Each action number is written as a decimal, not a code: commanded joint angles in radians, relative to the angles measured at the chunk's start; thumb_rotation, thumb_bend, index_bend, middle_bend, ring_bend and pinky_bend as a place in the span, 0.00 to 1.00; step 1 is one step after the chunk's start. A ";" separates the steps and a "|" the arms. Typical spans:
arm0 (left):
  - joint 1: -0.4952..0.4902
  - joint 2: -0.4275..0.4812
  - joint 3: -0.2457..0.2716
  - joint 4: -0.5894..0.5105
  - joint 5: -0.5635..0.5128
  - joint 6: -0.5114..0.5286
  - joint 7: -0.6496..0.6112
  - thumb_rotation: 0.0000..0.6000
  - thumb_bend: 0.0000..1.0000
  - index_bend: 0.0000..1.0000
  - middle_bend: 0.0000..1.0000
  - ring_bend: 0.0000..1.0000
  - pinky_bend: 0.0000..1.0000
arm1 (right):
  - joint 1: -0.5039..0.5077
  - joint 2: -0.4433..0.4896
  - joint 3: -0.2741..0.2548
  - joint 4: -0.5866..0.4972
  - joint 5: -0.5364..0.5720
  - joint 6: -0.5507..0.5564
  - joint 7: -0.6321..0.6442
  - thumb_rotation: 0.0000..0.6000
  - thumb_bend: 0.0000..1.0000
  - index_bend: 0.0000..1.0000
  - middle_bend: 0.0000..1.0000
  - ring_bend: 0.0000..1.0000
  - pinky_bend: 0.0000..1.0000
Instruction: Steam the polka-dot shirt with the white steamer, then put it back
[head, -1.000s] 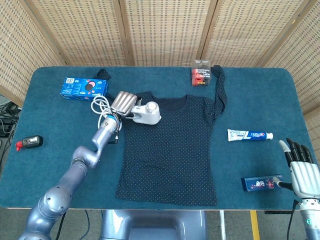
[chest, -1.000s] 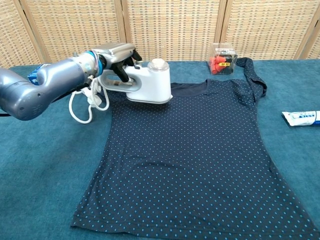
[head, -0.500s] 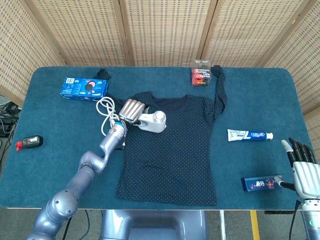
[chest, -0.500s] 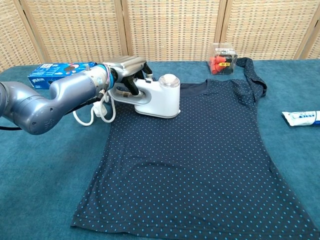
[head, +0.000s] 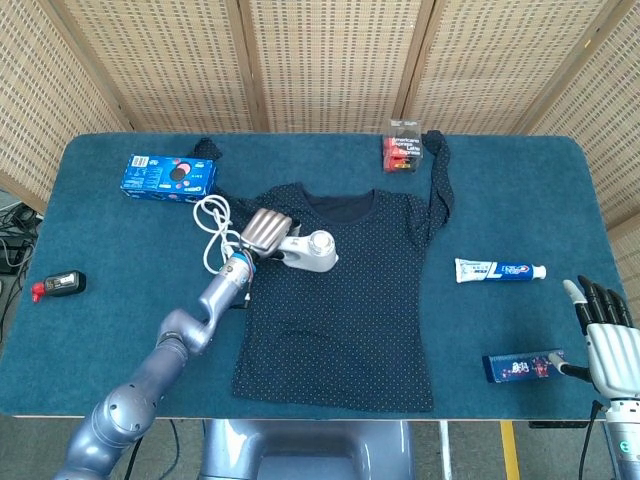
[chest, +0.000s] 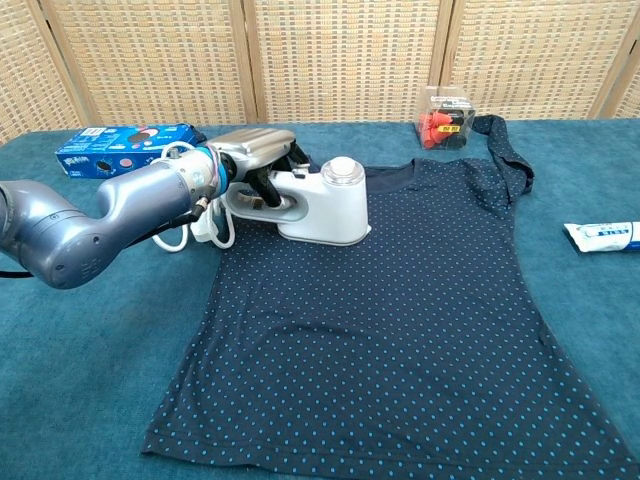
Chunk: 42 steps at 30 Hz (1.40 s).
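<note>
A dark navy polka-dot shirt (head: 345, 300) (chest: 400, 330) lies flat in the middle of the blue table. My left hand (head: 265, 231) (chest: 255, 150) grips the handle of the white steamer (head: 312, 250) (chest: 325, 200), which rests on the shirt's upper left part, below the collar. The steamer's white cord (head: 212, 230) (chest: 205, 225) loops on the table to its left. My right hand (head: 605, 340) hangs off the table's near right corner, fingers apart and holding nothing; only the head view shows it.
A blue snack box (head: 168, 175) (chest: 120, 148) sits at the back left and a red-and-black pack (head: 403, 147) (chest: 447, 120) at the back middle. A toothpaste tube (head: 500, 270) (chest: 603, 236) and a small blue box (head: 523, 365) lie on the right. A small black-and-red object (head: 58, 285) sits near the left edge.
My left hand has slid the steamer down and to the right across the shirt, from the left shoulder toward the chest. The cord trailed along. The right hand stayed still.
</note>
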 joint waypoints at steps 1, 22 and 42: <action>0.003 0.012 0.013 -0.018 0.012 -0.008 -0.017 1.00 0.56 1.00 0.77 0.71 0.87 | 0.000 0.000 -0.001 -0.001 -0.002 -0.001 0.000 1.00 0.00 0.02 0.00 0.00 0.00; 0.025 0.092 0.074 -0.213 0.086 0.067 -0.075 1.00 0.56 1.00 0.77 0.71 0.87 | -0.002 0.002 -0.007 -0.008 -0.016 0.006 -0.002 1.00 0.00 0.02 0.00 0.00 0.00; 0.049 0.143 0.117 -0.411 0.144 0.142 -0.091 1.00 0.56 1.00 0.77 0.71 0.87 | -0.001 0.003 -0.009 -0.010 -0.019 0.004 0.000 1.00 0.00 0.02 0.00 0.00 0.00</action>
